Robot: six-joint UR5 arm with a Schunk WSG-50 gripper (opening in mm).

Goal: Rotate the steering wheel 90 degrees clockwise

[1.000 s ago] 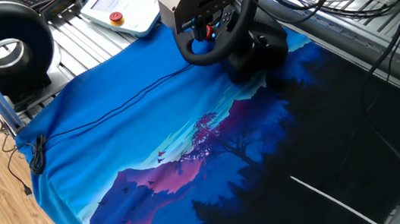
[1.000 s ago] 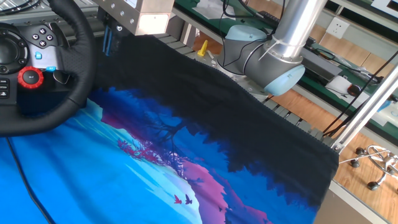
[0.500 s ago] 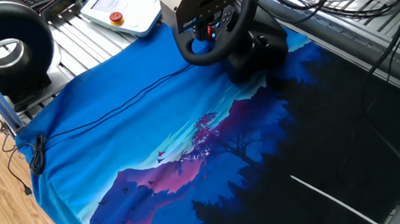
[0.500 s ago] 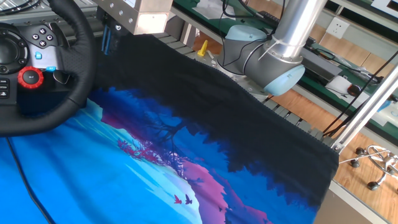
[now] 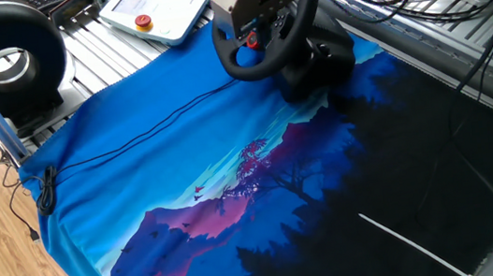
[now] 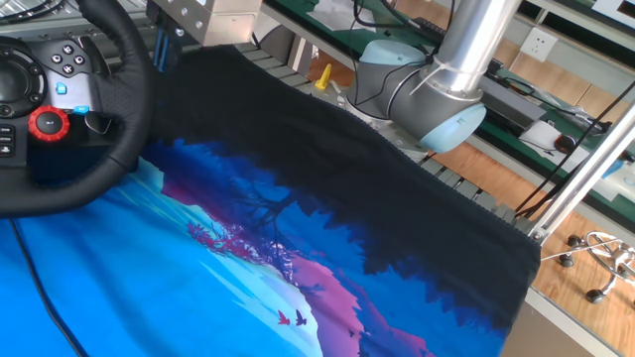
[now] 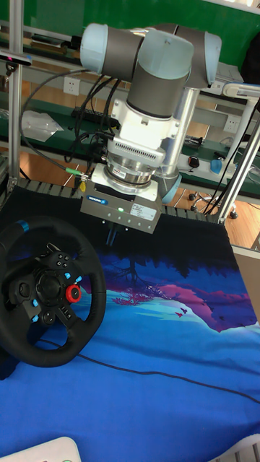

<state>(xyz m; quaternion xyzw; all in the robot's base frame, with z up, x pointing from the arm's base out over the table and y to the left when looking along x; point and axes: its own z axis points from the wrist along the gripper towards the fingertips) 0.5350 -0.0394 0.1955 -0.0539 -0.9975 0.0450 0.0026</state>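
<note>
claw (image 7: 118, 234) beside steering wheel (image 7: 50, 292)

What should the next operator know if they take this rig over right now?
Claw: hangs close beside the steering wheel, off the upper right of its rim in the tall fixed view. It holds nothing; open or shut cannot be told.
Wheel: stands on its base at the edge of the blue printed mat, hub facing the tall camera, blue rim stripe at the upper left.
Done: approach to the rim.
Left: no grip on the rim shows, so grasp it and turn 90 degrees clockwise, then release.
</note>
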